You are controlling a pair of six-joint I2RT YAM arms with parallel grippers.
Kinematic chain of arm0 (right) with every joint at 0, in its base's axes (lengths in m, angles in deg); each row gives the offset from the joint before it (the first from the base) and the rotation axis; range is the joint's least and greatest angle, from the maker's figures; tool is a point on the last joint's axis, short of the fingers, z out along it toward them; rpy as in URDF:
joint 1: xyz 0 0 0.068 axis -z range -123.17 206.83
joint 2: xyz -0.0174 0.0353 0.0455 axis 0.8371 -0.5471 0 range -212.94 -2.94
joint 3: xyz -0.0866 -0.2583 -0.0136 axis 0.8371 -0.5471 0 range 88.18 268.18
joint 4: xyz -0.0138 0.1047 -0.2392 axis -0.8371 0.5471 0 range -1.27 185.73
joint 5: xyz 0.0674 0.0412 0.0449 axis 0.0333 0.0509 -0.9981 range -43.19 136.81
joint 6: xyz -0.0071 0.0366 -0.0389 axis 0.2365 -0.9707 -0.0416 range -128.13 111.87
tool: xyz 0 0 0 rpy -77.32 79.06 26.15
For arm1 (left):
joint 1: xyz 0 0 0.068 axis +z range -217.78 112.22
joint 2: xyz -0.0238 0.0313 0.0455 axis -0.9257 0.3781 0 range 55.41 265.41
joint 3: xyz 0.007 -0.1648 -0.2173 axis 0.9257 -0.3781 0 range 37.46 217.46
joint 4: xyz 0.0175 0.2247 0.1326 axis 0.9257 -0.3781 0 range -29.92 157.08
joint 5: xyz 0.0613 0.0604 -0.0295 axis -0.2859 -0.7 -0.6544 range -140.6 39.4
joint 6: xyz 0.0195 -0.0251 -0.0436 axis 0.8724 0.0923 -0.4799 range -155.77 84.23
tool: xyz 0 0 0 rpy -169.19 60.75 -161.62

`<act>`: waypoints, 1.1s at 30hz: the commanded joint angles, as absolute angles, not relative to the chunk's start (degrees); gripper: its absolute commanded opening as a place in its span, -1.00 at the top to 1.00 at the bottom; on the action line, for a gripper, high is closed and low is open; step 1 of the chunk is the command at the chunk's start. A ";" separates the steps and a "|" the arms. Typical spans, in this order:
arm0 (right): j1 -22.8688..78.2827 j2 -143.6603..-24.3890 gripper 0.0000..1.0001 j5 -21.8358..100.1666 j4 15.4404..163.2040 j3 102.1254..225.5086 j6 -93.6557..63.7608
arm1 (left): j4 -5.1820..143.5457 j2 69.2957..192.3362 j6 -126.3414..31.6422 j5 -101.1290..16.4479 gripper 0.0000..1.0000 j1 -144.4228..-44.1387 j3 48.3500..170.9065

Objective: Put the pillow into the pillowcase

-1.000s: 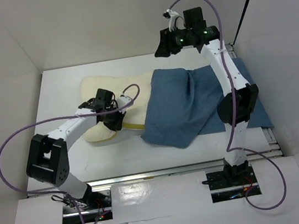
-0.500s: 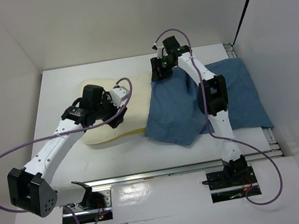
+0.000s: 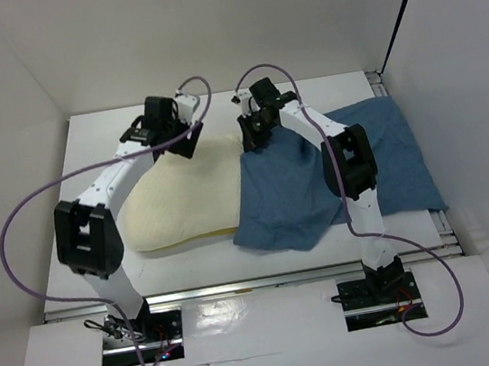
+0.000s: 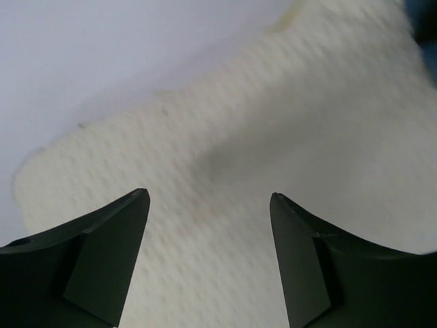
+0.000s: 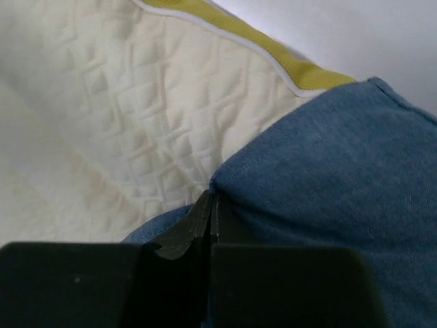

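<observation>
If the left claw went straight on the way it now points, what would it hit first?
The pillow. The open left claw points down at its cream fabric, and the wrist view shows nothing between them. How far above the pillow it hangs is unclear.

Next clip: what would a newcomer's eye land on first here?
The big blue pillowcase lies wrinkled on the right, the cream pillow beside it on the left, their edges meeting in the middle. The right gripper is pinched shut on the pillowcase's hem there, while the left gripper hangs open over the pillow's far edge.
</observation>
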State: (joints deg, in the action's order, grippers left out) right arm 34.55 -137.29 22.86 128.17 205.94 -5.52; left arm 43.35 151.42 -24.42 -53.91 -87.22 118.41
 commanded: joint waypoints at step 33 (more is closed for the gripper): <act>30.29 -131.88 1.00 25.01 133.29 202.97 0.13 | -11.06 195.95 12.31 -3.58 0.16 -71.12 159.37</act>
